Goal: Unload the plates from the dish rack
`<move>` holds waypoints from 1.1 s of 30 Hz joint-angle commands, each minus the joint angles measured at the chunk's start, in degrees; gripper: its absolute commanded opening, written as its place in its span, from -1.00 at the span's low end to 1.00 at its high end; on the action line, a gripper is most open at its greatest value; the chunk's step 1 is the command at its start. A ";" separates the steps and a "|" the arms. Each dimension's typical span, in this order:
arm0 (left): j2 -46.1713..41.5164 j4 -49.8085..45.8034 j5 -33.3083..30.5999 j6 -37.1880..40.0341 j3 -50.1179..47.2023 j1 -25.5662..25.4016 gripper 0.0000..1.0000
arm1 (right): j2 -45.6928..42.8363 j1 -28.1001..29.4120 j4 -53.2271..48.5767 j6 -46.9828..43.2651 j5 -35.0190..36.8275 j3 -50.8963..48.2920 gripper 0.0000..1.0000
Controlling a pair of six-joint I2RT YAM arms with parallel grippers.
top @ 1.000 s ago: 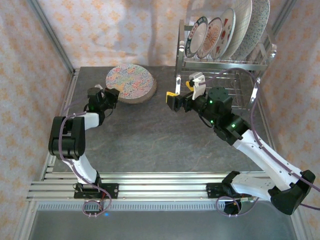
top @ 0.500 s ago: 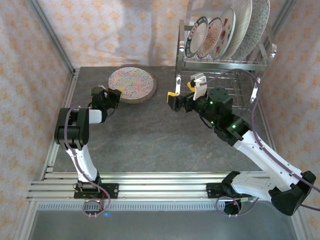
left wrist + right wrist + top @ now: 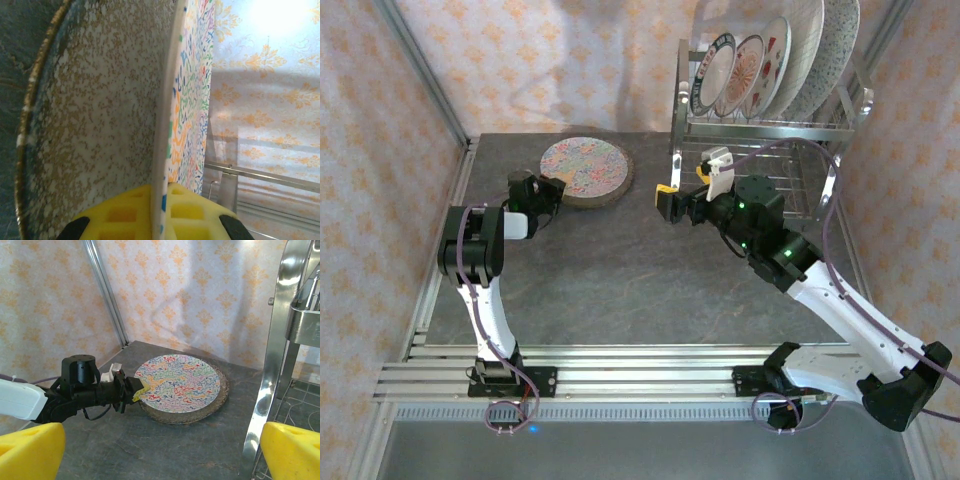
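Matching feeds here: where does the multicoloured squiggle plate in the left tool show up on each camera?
Top external: multicoloured plate at the table's back left, left of the dish rack.
Left wrist: edge-on up the middle, patterned face on the right, left tool clamped on its rim at the bottom.
Right wrist: centre of the picture, lying nearly flat.
Shared landmark: the speckled plate under it.

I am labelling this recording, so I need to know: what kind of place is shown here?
Probably a robot test booth dressed as a kitchen: wallpapered panels enclose a grey table, two arms are bolted to an aluminium rail, and a dish rack holds plates.
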 commanded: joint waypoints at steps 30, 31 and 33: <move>1.79 -11.81 2.47 6.41 8.01 0.10 -0.27 | 0.61 0.26 -0.53 0.53 2.94 2.92 0.99; 1.77 -13.00 2.47 6.84 8.45 0.10 -0.24 | 0.61 0.26 -0.63 0.54 2.94 3.00 0.99; 1.51 -15.77 2.00 7.72 8.98 0.11 -0.19 | 0.68 0.26 -0.64 0.60 3.10 3.04 0.99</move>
